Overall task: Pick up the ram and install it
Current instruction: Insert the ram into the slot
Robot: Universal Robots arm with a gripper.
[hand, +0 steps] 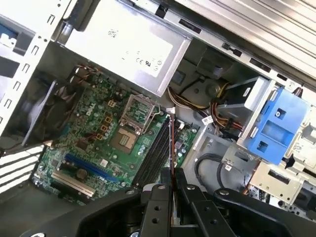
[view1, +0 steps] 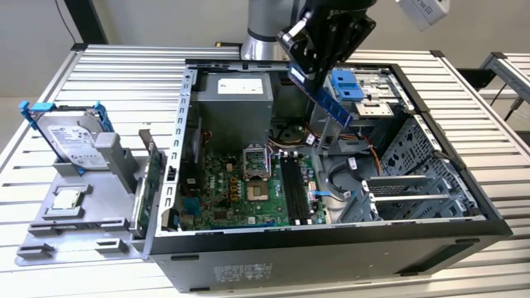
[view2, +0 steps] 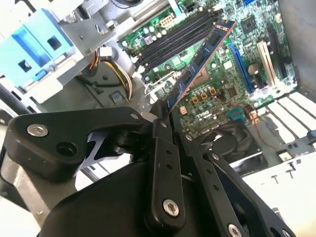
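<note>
The robot arm [view1: 267, 25] hangs in from the far side of the scene, its black gripper [view1: 308, 74] angled downward. The two fingers [view2: 160, 163] are pinched together near the middle of the ram [view1: 333, 104], which slants in mid-air.

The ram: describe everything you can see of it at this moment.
The ram is a long, thin circuit-board stick, bluish with a row of dark chips. The tool is shut near the middle; both ends jut out free, tilted, in the air above the open computer case. It slants down away from the black memory slots on the green motherboard, seated in none.
</note>
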